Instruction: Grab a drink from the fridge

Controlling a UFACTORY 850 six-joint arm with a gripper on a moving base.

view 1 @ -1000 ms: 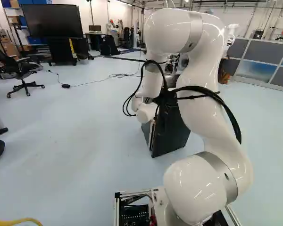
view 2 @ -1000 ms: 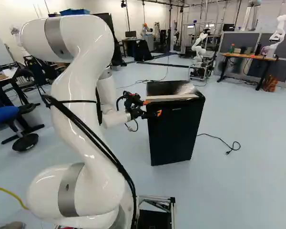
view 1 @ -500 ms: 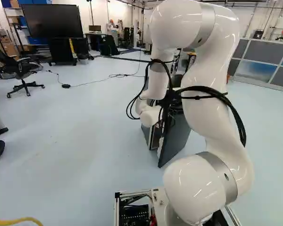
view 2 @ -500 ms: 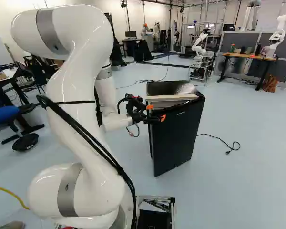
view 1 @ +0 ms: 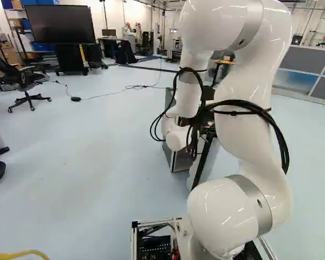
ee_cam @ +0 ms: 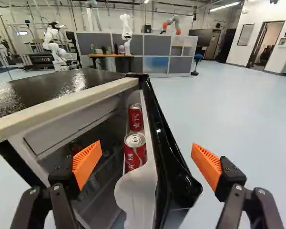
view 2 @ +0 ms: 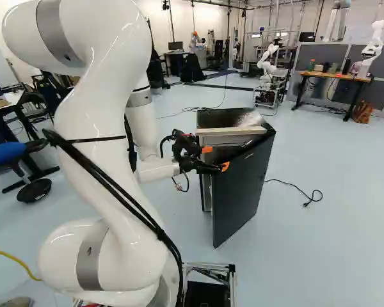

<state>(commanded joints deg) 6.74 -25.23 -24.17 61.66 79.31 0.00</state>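
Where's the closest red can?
In the wrist view, the nearer red can stands in the shelf of the open fridge door, ahead of the gripper, with another red can behind it.

Black fridge [view 2: 225, 118], door [view 2: 240, 198] part open, two red cans [ee_cam: 135, 153] upright in door shelf [ee_cam: 139, 193]

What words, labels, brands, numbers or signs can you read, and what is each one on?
No whole word reads clearly.
Nearer red metal can: white letters, turned and partial.
Farther red metal can: white star and letters, incomplete.
Black fridge door: pale mark, too small.
Small pale wall sign beside the doorway: too small.
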